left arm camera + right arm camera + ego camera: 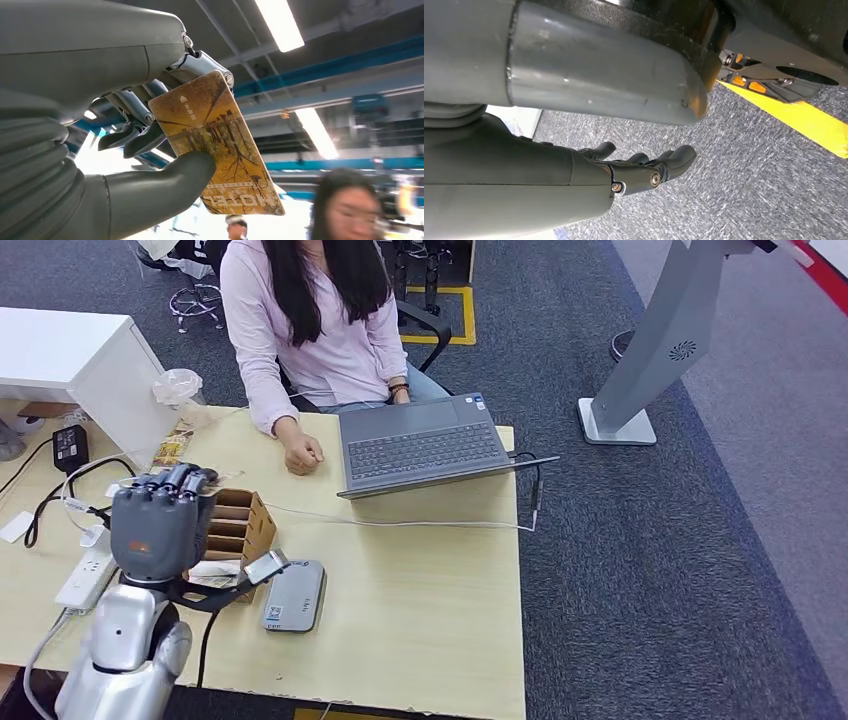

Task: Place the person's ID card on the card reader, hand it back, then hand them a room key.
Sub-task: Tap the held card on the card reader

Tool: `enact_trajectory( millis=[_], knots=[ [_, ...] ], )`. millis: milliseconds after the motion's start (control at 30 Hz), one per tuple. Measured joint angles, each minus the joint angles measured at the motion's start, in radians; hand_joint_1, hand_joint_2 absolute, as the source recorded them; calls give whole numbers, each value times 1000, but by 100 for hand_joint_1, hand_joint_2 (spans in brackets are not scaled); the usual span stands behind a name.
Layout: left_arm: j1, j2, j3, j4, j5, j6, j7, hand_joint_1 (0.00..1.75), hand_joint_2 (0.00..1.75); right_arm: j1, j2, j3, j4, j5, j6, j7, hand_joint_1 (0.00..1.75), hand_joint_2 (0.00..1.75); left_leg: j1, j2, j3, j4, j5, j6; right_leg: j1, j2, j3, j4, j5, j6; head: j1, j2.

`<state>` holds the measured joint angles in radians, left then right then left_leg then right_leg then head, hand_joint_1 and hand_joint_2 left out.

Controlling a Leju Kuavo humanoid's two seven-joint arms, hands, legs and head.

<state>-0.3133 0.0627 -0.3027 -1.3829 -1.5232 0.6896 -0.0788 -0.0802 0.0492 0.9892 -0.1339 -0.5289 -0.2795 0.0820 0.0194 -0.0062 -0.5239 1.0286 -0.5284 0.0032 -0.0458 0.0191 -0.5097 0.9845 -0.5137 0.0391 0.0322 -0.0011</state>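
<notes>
Left hand (160, 523) pinching room key (216, 145) to the left of card reader (294, 596); right hand (644, 170) slack, fingers apart, grasping nothing.

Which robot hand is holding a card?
The left hand: its thumb and fingers pinch a yellow hotel card. The right hand hangs over grey carpet, holding nothing.

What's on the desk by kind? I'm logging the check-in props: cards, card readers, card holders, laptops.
Cards: 1, the hotel card held by the left hand
Card readers: 1, the grey reader
Card holders: 1, the wooden holder
Laptops: 1, the laptop
Total: 4
</notes>
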Motion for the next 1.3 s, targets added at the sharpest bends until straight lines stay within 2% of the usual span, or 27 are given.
enact_trajectory(
  millis=[133,267,600,767,1033,1300],
  knots=[
    [53,-8,-105,-31,0,0,43,175,175,0,1,0,0,-8,-10,0,0,0,0,0,0,0,0,0,0,0,0,0,0,0,0,0],
    [94,-8,-174,-35,0,0,59,175,175,1,2,0,0,-15,-12,3,0,0,1,0,0,0,0,0,0,-1,0,1,0,0,0,0],
    [131,-9,-232,-35,0,-9,71,175,175,2,3,0,0,-20,-12,1,0,0,0,0,0,0,0,0,0,-1,0,1,0,0,0,0],
    [142,-9,-255,-27,0,-112,122,175,175,3,5,0,0,-32,-13,0,0,0,1,0,0,0,0,0,0,-1,0,1,0,0,0,0],
    [154,-13,-284,71,0,-354,273,175,175,5,11,0,0,-56,-20,7,0,0,1,0,0,0,0,0,0,-1,0,1,0,0,0,0],
    [152,-19,-284,160,0,-411,296,175,175,6,14,0,0,-60,-24,7,0,0,1,0,0,0,0,0,0,-1,0,1,0,0,0,0]
  ],
)
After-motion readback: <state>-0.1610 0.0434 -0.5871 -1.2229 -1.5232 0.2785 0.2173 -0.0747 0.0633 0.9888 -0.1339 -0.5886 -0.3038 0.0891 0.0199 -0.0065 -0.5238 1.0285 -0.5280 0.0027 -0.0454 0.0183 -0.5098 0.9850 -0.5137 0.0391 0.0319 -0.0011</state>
